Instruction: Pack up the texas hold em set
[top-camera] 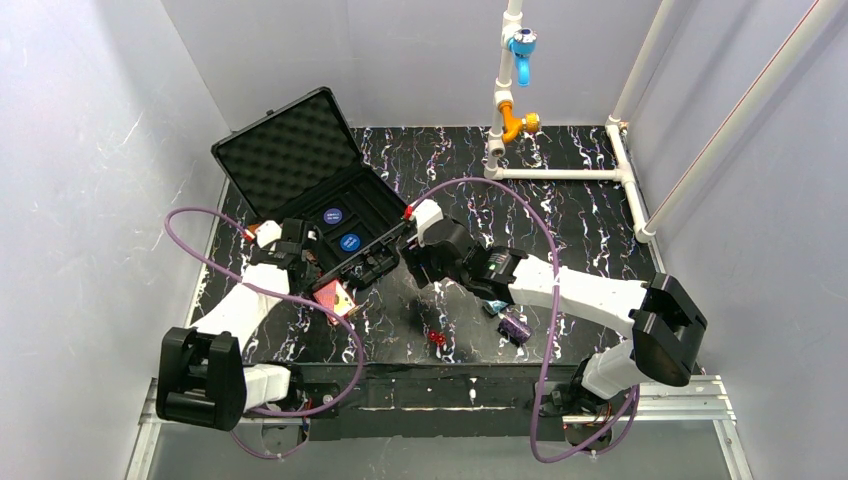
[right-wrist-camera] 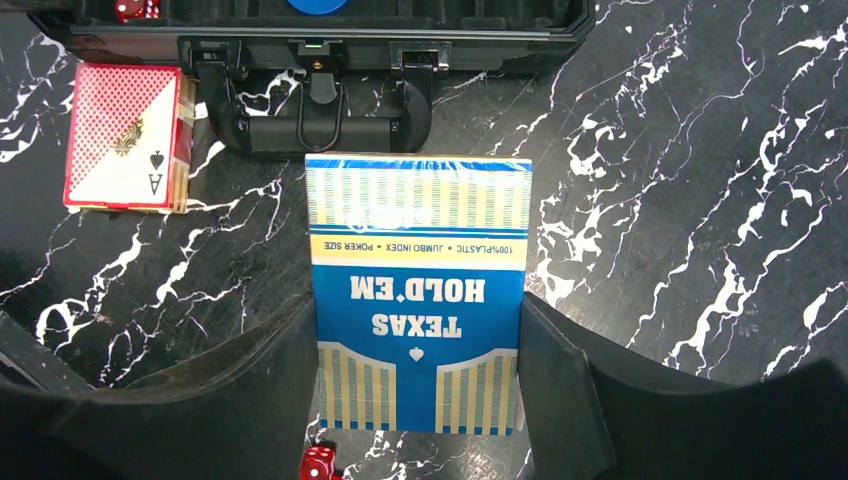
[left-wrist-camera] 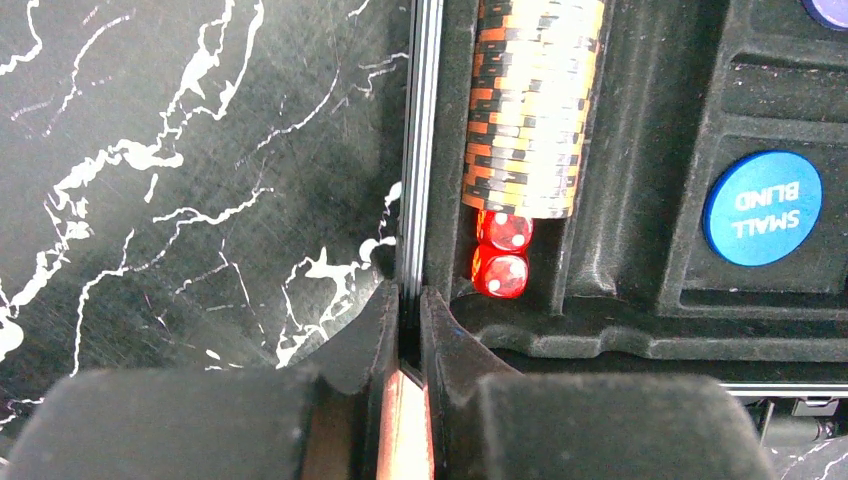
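The black case (top-camera: 300,190) lies open at the back left, foam-lined lid up. My left gripper (top-camera: 300,258) is shut on the case's side rim (left-wrist-camera: 418,150). Beside it, inside the case, a brown chip stack (left-wrist-camera: 525,100) and two red dice (left-wrist-camera: 500,255) sit in a slot. My right gripper (top-camera: 418,262) is shut on the blue card box (right-wrist-camera: 417,290) and holds it just in front of the case's handle (right-wrist-camera: 320,120). The red card box (top-camera: 333,297) lies on the table by the case's front and also shows in the right wrist view (right-wrist-camera: 125,135).
Loose red dice (top-camera: 436,339) and a purple chip stack (top-camera: 515,326) lie on the table near the front edge, under my right arm. A blue Small Blind button (left-wrist-camera: 762,208) sits in the case. The white pipe frame (top-camera: 560,173) stands at the back right.
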`<state>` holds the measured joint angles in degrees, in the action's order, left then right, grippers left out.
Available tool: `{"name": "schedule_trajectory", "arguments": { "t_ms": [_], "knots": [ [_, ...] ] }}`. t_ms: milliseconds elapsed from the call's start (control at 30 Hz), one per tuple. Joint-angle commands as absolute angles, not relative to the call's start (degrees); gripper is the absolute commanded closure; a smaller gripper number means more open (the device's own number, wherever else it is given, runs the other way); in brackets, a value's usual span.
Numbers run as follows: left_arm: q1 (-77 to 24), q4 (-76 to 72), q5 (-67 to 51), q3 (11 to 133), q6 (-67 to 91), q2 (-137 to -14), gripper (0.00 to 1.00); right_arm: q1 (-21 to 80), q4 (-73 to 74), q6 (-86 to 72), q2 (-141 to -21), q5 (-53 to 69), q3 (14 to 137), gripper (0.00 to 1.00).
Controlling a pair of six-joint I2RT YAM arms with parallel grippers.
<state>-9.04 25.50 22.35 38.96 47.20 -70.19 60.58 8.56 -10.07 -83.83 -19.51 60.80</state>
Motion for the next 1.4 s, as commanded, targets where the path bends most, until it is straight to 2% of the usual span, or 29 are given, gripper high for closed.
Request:
{"name": "schedule_trajectory", "arguments": {
  "t_ms": [0,433,500,633,700,967,1233,1367],
  "knots": [
    [-13.0,36.8,20.0,34.9,51.8,-69.5,1.00,60.2,4.7,-10.4,-80.9,-21.5,60.7,0.53],
    [-16.6,39.3,21.1,32.5,55.2,-63.0,0.99,59.9,5.2,-12.6,-83.2,-20.5,63.8,0.53],
    [-16.6,39.4,20.9,32.7,55.0,-62.5,0.91,59.9,5.7,-12.8,-84.0,-20.6,65.2,0.53],
    [-16.5,39.8,21.1,33.1,54.7,-60.3,0.53,59.9,6.1,-12.5,-85.1,-20.7,67.5,0.53],
    [-16.6,40.0,21.5,33.0,54.3,-58.7,0.43,59.8,6.3,-11.9,-85.5,-20.8,68.7,0.53],
    [-16.6,42.9,23.3,35.4,52.0,-51.9,0.29,59.6,6.4,-4.2,-87.6,-20.8,72.7,0.53],
    [-16.6,49.0,24.7,43.4,47.1,-46.6,0.03,58.2,0.5,8.5,-88.9,-17.4,72.6,0.54],
    [-16.6,51.8,25.1,47.8,40.6,-44.4,0.02,58.1,-1.7,16.6,-91.2,-14.2,73.5,0.55]
  ]
}}
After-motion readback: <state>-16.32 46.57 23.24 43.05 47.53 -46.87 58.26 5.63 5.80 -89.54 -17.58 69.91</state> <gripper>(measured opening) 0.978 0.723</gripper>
